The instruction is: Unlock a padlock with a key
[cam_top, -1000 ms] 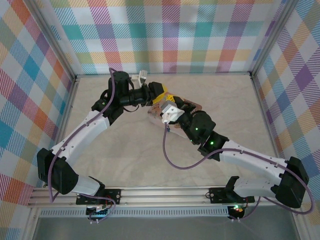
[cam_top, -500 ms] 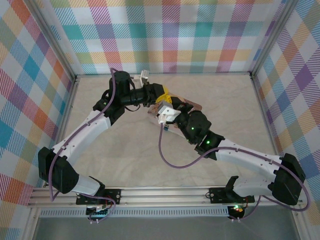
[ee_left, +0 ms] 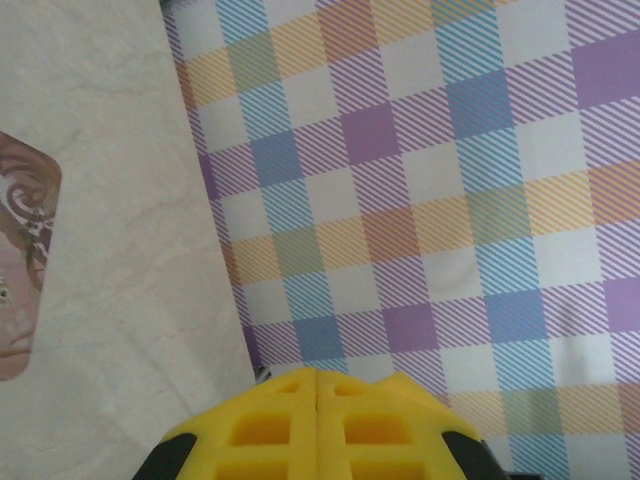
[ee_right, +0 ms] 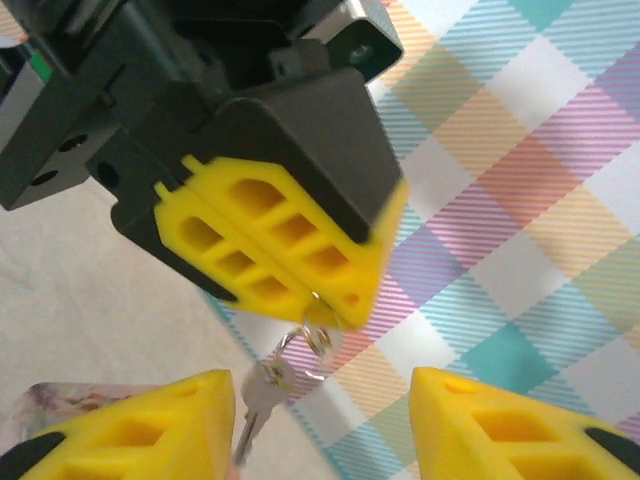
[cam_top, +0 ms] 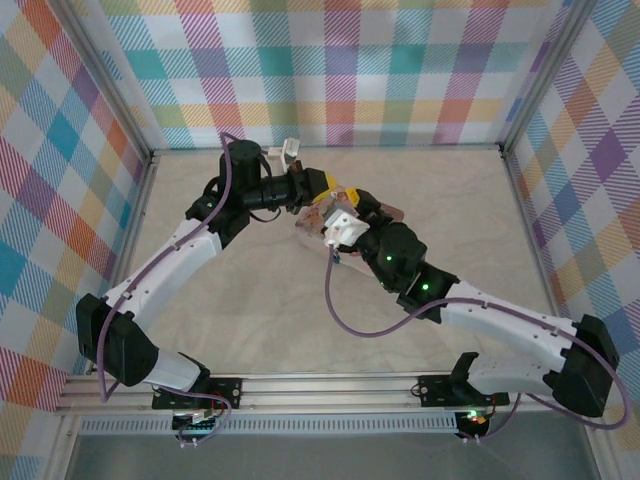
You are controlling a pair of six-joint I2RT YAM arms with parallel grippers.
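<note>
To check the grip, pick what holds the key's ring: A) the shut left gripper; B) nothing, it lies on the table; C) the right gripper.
A: the right wrist view shows the key ring pinched in the shut left gripper, the key dangling, the right gripper open.

A pale beige, marble-patterned counter sits inside an enclosure of pastel plaid-patterned walls at the back, left and right. Silver aluminium frame rails edge the counter; the light is soft and even.
</note>
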